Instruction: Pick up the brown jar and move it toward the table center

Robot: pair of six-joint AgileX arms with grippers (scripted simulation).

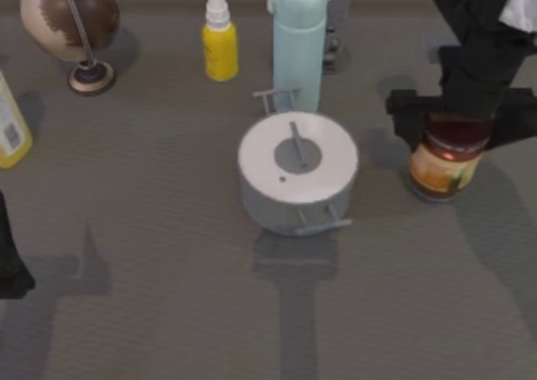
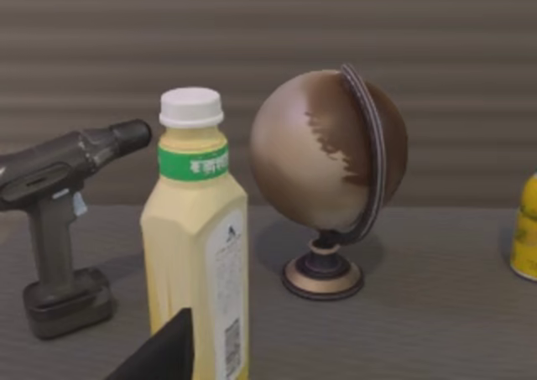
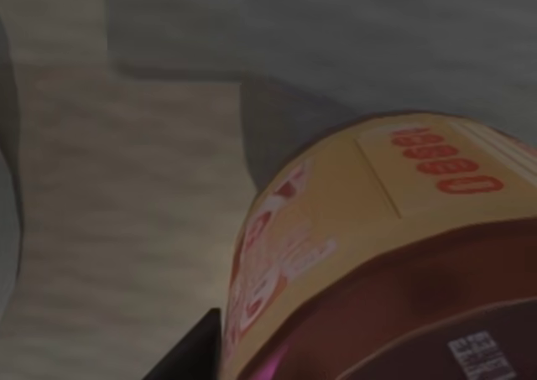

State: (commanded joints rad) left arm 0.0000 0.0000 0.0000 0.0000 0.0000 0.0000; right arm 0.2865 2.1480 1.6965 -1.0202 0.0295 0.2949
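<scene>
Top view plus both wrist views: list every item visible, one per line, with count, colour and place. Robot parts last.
brown jar: one, amber with orange label, table's right side, under the right gripper
white pot: one, white with grey handles, centre
tall bottle: one, pale blue, behind the pot
spray bottle: one, yellow, back centre-left
globe: one, brown and cream, back left
juice bottle: one, yellow with white cap, left edge
drill: one, dark grey, beside the juice bottle
table: one, grey-brown
right gripper: one, black, over the jar
left gripper: one, black, left edge

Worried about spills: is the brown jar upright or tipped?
Upright: the brown jar stands on the table, lid upward, under the right pincer.
</scene>
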